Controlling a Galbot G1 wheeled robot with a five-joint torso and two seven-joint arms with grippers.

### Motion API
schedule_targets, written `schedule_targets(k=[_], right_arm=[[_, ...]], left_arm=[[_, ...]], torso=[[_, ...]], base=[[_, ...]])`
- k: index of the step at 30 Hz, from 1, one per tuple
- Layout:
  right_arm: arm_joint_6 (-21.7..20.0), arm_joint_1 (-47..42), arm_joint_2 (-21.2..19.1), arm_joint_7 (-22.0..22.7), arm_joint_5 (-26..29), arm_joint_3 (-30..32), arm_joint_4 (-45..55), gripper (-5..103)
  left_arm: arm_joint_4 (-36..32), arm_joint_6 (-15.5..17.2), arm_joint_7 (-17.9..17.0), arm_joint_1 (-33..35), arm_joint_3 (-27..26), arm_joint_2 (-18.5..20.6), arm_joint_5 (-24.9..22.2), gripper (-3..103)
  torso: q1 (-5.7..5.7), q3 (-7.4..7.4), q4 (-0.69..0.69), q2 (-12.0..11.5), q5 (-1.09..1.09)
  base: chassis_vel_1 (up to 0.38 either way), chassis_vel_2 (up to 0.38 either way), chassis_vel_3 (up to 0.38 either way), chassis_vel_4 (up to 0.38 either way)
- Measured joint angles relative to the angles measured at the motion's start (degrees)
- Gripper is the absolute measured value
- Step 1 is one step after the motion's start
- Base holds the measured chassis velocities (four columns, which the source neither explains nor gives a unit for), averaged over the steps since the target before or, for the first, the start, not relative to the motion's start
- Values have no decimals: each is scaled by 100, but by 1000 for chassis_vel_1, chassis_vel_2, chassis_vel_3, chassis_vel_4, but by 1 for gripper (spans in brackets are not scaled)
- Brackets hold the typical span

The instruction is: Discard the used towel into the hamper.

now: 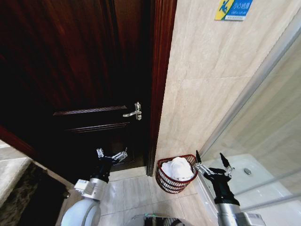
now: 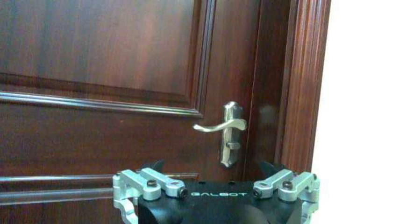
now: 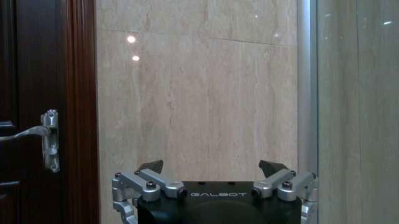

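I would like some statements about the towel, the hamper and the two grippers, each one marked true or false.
1. A white towel lies inside the hamper. True.
2. The right gripper is shut on the towel. False: its fingers are spread open and hold nothing; it is beside the hamper.
3. The hamper stands on the floor at the foot of the beige tiled wall, next to the door frame. True.
4. The left gripper grips the door handle. False: it is open, in front of the dark wooden door, below the handle and apart from it.
5. The hamper is a solid plastic bin with a lid. False: it is an open-weave wire basket, with no lid on it.
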Motion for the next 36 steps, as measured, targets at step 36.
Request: schedule_targets(k=[36], right_arm=[[-6,16,4,-1,7,11,-6,100]], left_arm=[[0,0,0,0,0,0,0,100]], torso=[[0,0,0,0,0]], base=[[18,15,19,20]])
